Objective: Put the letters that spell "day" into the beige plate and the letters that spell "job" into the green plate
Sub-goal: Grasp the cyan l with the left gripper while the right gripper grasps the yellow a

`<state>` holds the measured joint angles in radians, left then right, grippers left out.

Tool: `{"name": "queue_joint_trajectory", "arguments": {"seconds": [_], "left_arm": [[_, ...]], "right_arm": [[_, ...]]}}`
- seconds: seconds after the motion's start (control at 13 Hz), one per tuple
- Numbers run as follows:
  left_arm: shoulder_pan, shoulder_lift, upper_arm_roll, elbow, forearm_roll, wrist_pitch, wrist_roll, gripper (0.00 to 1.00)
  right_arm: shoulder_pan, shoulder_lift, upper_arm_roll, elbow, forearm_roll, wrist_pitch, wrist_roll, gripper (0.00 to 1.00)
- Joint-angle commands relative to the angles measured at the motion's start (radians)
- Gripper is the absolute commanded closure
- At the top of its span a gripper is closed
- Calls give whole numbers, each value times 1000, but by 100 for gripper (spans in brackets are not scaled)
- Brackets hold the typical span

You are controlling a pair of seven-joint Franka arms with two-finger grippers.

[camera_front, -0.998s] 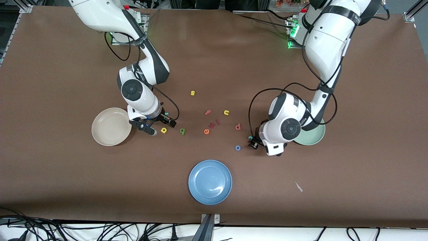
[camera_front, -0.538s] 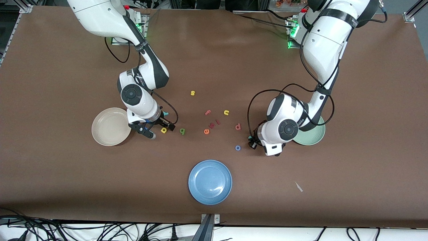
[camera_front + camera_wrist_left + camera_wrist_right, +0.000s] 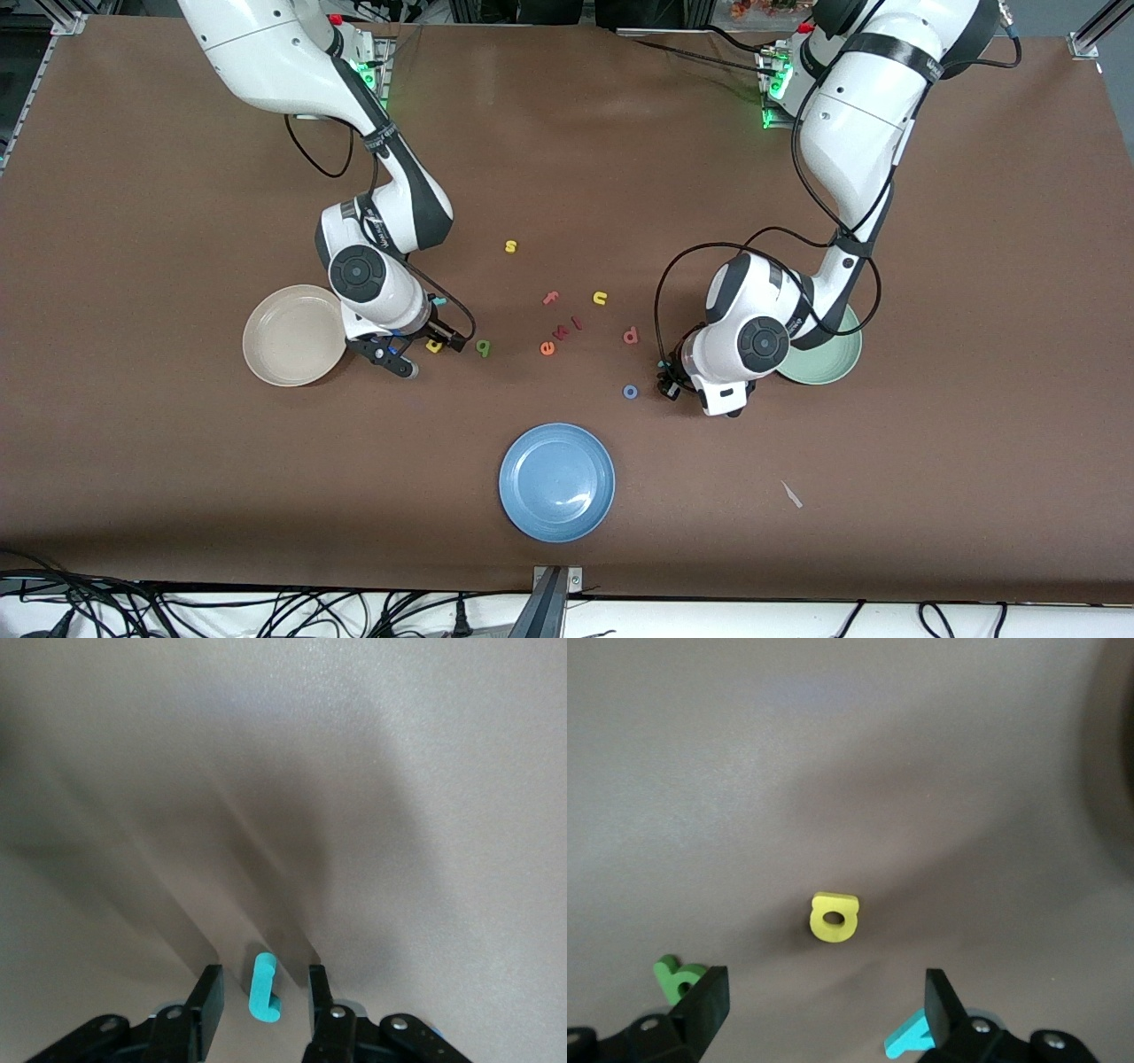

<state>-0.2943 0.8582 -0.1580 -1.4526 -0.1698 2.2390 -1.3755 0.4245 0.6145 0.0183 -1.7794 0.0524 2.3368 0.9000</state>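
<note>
While left gripper (image 3: 265,979) stood narrow astride teal "j" (image 3: 262,989), we judged foam light, soft: pinch stem sides. Right gripper (image 3: 825,988) hung wide over yellow "a" (image 3: 834,918), three o'clock from beige plate (image 3: 275,354).

1. Evenly and brightly lit from overhead in the front view; soft glare patch on the brown table (image 3: 567,106) near the arm bases.
2. Soft, short shadows under both arms and beside the blue plate (image 3: 557,481).
3. Sharp across the front view, tiny letters still readable.
4. Dimmer, greyer in the left wrist view; broad streaked shadows fanning over the table, teal letter (image 3: 262,989) crisp.
5. Right wrist view mildly soft; yellow letter (image 3: 834,918) clear, dark blur at one edge.
</note>
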Motion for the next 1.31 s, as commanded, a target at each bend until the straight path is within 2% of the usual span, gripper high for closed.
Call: {"name": "queue_joint_trajectory", "arguments": {"seconds": [0.0,0.15,0.31,0.46,0.61,0.84,0.92,1.08,1.23], "left_arm": [[-3,12,3,26,-17,-2,7,86],[-6,10,3,29,-16,-2,7,99],[-8,4,3,35,-11,-2,6,100],[-9,-7,2,38,-10,-10,0,100],[-6,-28,5,40,7,-15,3,100],[1,-57,2,40,62,-33,34,100],[1,-60,-2,41,108,-33,150,100],[6,-67,-2,35,116,-39,353,100],[33,-94,-2,26,118,-126,535,100]], "right_arm": [[-10,30,3,29,-14,-11,-7,4],[-13,42,2,29,-14,5,-15,4],[-16,47,2,29,-14,10,-15,7],[-16,54,2,29,-11,12,-13,19],[-16,56,2,29,-11,13,-15,27],[-16,71,2,29,-11,44,-15,29],[-18,71,2,29,-11,45,-15,29],[-18,73,2,29,-12,48,-16,29],[-18,73,2,32,-11,49,-15,38]]}}
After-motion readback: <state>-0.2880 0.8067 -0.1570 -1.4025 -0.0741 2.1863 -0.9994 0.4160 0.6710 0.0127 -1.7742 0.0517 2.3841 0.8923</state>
